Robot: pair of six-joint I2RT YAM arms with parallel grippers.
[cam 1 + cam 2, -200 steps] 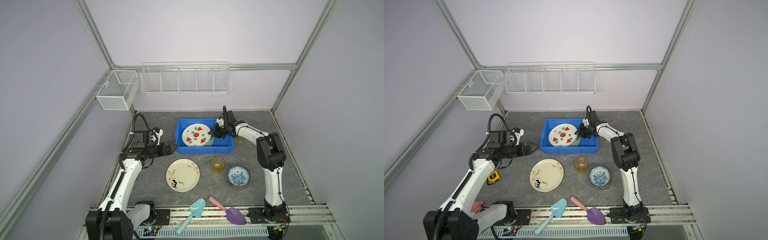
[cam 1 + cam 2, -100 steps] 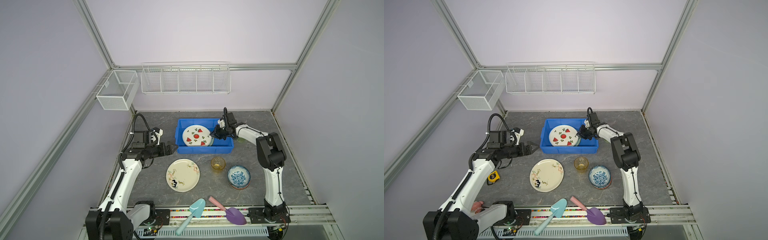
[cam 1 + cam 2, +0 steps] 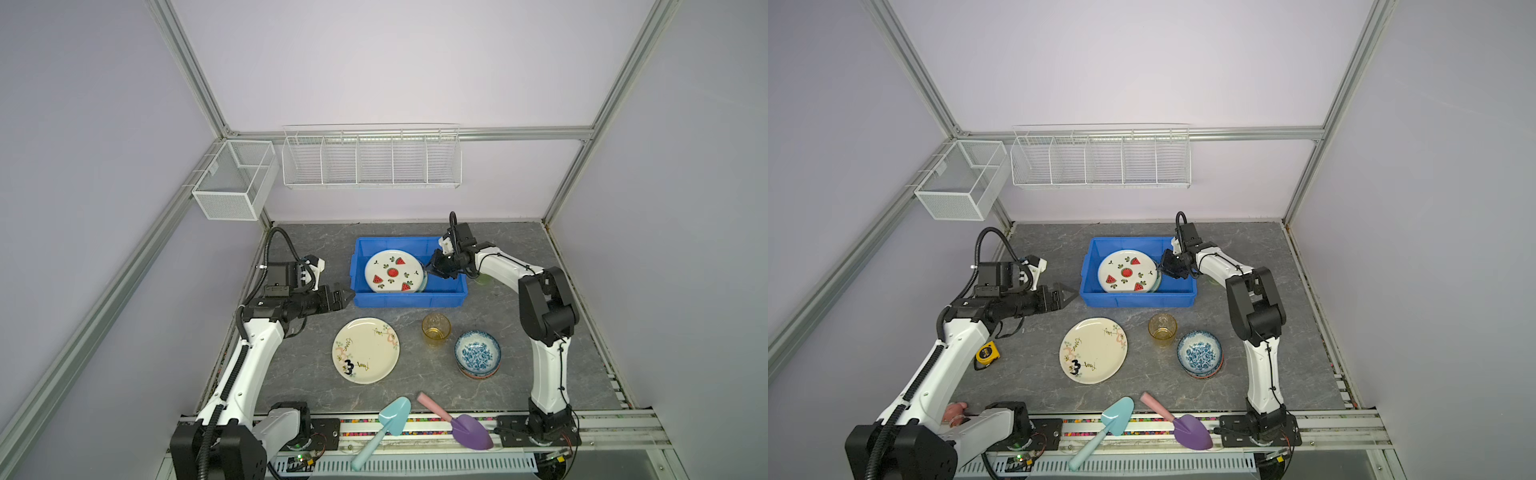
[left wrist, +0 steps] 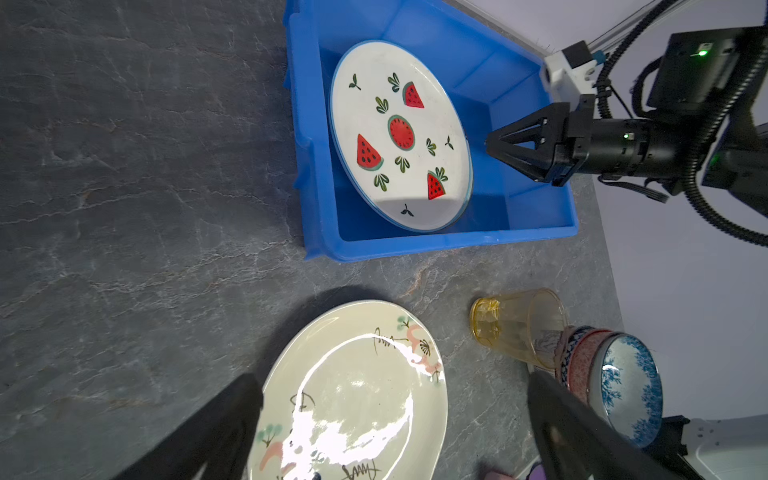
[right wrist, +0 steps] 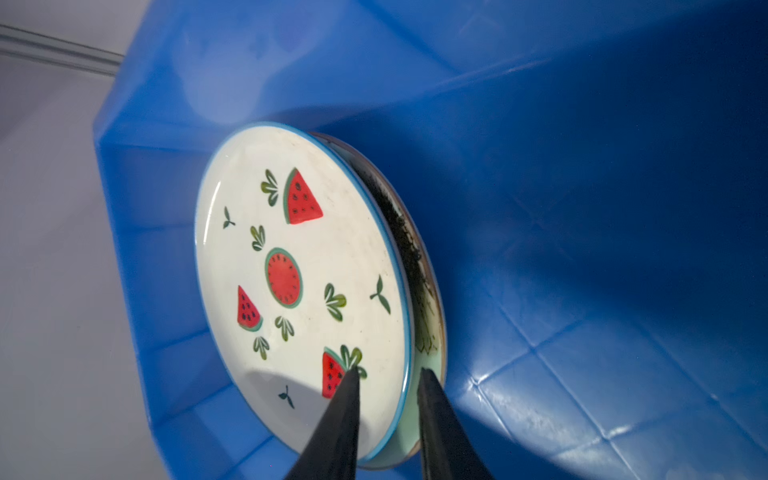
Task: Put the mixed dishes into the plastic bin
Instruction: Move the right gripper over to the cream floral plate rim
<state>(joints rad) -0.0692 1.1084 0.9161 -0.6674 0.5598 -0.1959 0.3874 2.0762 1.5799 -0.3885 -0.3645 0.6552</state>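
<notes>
The blue plastic bin point(image 3: 409, 299) point(image 3: 1138, 300) point(image 4: 436, 243) holds the white watermelon-print plate point(image 3: 394, 272) point(image 3: 1127, 272) point(image 5: 299, 270), which lies on a pale green plate point(image 5: 428, 332). My right gripper point(image 3: 428, 270) point(image 5: 388, 370) is open inside the bin, its fingers standing either side of the watermelon plate's rim. My left gripper point(image 3: 349, 296) point(image 4: 392, 378) is open and empty, left of the bin. On the table in front of the bin are the cream scribbled plate point(image 3: 365, 350), an amber tumbler point(image 3: 436, 329) and a blue-white bowl point(image 3: 477, 353) stacked on other bowls.
A teal shovel point(image 3: 386, 424) and a purple shovel point(image 3: 465, 428) lie at the front edge. A yellow tape measure point(image 3: 987, 353) sits under the left arm. White wire baskets point(image 3: 370, 158) hang on the back and left walls.
The right gripper's jaws have spread apart at the watermelon plate's rim, and the plate rests in the bin. The left arm has not moved.
</notes>
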